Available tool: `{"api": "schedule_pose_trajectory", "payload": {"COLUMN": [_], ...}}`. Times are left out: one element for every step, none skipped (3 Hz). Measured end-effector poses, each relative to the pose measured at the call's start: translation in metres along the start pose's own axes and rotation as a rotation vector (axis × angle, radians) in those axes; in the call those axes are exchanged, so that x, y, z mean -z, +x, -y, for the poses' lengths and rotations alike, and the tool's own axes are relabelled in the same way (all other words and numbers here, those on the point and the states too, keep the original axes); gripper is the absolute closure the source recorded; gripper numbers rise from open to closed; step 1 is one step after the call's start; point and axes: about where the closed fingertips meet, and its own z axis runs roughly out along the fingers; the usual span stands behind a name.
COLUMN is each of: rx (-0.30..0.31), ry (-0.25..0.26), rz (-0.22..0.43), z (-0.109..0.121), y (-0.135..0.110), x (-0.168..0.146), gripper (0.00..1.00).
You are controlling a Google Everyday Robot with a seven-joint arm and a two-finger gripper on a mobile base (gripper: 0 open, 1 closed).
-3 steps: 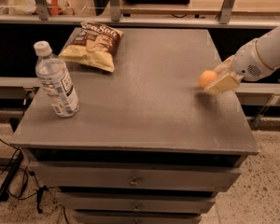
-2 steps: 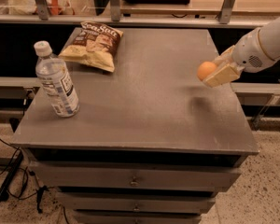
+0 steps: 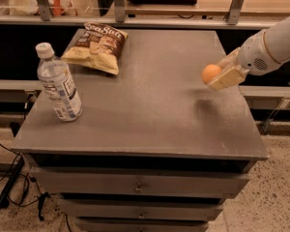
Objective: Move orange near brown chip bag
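Camera view (the only one on hand).

Item 1: orange (image 3: pixel 211 73). Clamped in the gripper (image 3: pixel 214 76), pale fingers (image 3: pixel 228 77) closed on it from the right and underneath. Carried above the right part of the tabletop (image 3: pixel 154 105), near its right edge, not touching the surface. Faint shadow (image 3: pixel 205 105) on the grey top a little below it, apart from the fruit, consistent with a lift.

Item 2: gripper and white arm (image 3: pixel 275 45). Reaching in from the right side, wrist angled down and to the left.

Change noted against a second ago: orange then lower, close to the surface; since raised and shifted slightly leftward, grasp unchanged. Read as pick-up done and carry just begun.

Item 3: brown chip bag (image 3: pixel 97 46). Lying flat at the far left corner of the tabletop, "Sea Salt" lettering facing up. Unmoved. Well apart from the orange, with most of the tabletop's width between them.

Item 4: water bottle (image 3: pixel 59 83). Upright at the left edge, nearer the front than the bag. Unmoved.

Remaining, by judgement: long leftward and rearward carry, then set-down just beside the bag, on bare surface and not on the bag itself. Round fruit likely to roll on release (a low, gentle placing advised). Bottle off the direct path, yet worth a margin.
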Motion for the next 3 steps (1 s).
{"api": "schedule_pose_trajectory", "payload": {"rx": [0.016,0.084,0.165], "ry": [0.027,0.024,-0.001], "rz": [0.008,0.026,0.025], "z": [0.024,0.057,0.076], "y": [-0.02,-0.073,-0.125], "x": [-0.023,-0.058,-0.095], "gripper": [1.0,1.0,1.0]}}
